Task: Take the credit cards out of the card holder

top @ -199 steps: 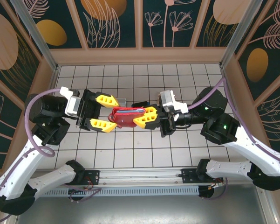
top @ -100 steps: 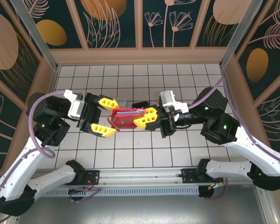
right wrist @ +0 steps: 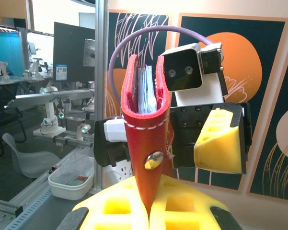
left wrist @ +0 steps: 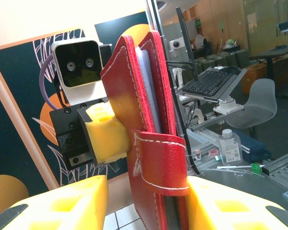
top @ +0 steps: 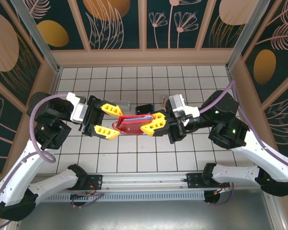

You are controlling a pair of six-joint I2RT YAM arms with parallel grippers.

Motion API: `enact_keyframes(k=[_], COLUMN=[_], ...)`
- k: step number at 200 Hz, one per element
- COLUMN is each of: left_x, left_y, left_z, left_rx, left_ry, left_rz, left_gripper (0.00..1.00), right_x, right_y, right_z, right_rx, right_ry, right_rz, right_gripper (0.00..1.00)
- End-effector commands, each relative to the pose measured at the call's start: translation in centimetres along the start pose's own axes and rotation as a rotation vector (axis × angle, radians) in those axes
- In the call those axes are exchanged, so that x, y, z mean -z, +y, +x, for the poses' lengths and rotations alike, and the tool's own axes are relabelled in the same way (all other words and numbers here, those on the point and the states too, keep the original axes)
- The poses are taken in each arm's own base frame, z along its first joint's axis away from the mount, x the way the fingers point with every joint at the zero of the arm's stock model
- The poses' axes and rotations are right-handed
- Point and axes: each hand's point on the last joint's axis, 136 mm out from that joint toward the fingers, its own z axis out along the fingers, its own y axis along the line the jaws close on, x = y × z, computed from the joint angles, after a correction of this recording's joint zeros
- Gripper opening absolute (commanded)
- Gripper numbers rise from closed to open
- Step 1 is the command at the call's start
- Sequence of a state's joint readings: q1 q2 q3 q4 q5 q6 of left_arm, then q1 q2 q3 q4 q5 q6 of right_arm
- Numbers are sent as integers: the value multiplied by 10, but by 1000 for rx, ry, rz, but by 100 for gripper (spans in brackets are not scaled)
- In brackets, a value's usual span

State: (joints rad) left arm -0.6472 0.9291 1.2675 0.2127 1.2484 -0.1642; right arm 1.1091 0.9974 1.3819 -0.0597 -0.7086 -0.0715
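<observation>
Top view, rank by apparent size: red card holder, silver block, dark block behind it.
Largest: red card holder. Then silver block and dark block: alike, both partly hidden, so unranked.

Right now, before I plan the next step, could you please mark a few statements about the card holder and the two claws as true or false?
1. The right claw is shut on the card holder. True.
2. The card holder lies flat on the table. False: it is held up on edge, between the two claws.
3. Pale cards sit inside the card holder. True.
4. The left claw is shut and well away from the card holder. False: it is open, astride the card holder's end.
</observation>
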Motion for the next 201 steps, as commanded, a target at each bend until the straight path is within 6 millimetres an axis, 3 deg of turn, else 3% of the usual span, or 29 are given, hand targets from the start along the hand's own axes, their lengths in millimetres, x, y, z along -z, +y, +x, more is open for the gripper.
enact_keyframes(k=[1, 104, 201], left_x=[-1, -5, -6], left_y=[4, 13, 13], left_z=[-12, -11, -8], left_rx=[-40, -8, 13], left_ry=[-16, -26, -19], left_rz=[-9, 8, 23], left_gripper=[45, 48, 45], right_x=[1, -7, -7], right_y=[9, -10, -13], right_z=[-11, 0, -2], right_rx=[23, 5, 17], right_ry=[-43, -2, 0], right_rz=[-36, 35, 55], right_gripper=[0, 0, 0])
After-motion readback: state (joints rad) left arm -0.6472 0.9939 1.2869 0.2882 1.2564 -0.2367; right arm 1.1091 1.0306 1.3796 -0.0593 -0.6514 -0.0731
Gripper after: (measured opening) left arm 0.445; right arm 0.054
